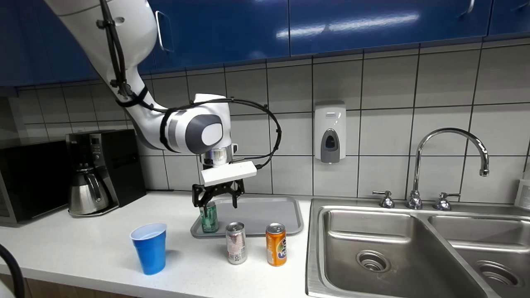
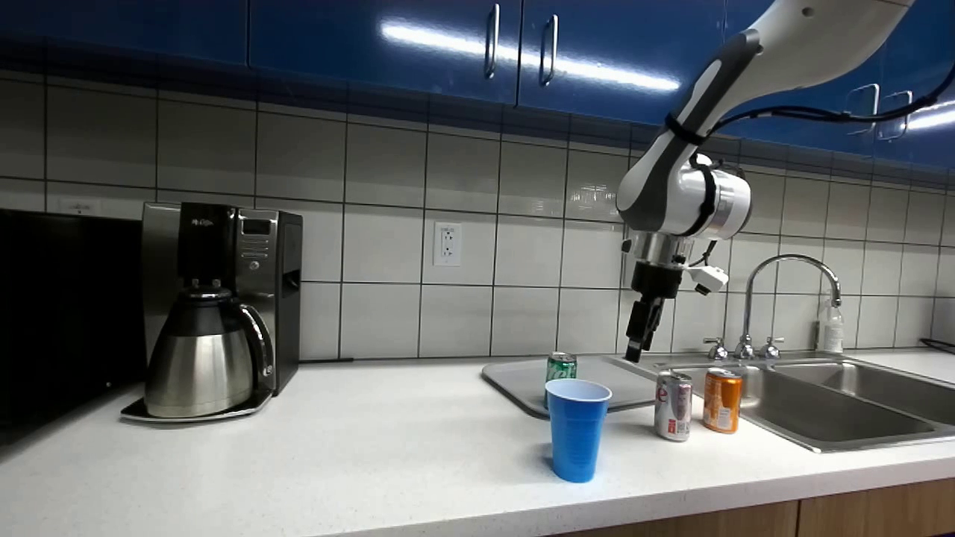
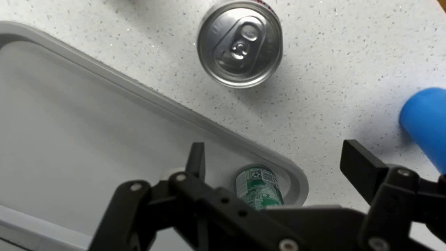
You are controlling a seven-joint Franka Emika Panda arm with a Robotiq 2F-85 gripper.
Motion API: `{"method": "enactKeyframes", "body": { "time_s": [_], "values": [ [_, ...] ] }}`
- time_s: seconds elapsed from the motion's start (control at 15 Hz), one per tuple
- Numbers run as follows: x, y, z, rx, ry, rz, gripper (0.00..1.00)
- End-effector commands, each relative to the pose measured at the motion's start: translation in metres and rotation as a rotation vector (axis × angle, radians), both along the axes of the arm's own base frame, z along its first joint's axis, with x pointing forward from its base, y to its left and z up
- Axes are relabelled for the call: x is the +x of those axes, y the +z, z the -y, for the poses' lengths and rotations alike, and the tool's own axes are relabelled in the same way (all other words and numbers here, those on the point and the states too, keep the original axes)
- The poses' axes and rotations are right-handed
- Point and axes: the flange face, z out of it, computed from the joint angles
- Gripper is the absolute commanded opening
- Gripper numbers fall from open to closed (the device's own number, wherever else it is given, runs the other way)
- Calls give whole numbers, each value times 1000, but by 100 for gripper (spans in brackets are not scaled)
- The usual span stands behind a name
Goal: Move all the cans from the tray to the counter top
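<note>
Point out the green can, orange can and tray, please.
Green can (image 1: 210, 220), in an exterior view: side wall.
Orange can (image 2: 722, 403), in an exterior view: side wall.
Tray (image 3: 97, 139), in the wrist view: bare floor.

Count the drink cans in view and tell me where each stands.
3. The green can is on the tray, near a corner; the silver-grey can and the orange can stand apart on the counter top. No other can shows.

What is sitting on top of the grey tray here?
Only the green can is visible there, standing upright near a corner of the tray. The patch of tray directly beneath it is covered and cannot be seen.
</note>
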Motion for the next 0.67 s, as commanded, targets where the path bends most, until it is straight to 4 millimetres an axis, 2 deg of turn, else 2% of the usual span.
{"method": "enactKeyframes", "body": {
  "time_s": [0.0,0.33,0.6],
  "values": [
    [2,8,-6,14,57,-21,100],
    [3,1,-20,2,89,-41,100],
    [0,-4,-21,3,65,-32,100]
  ]
}}
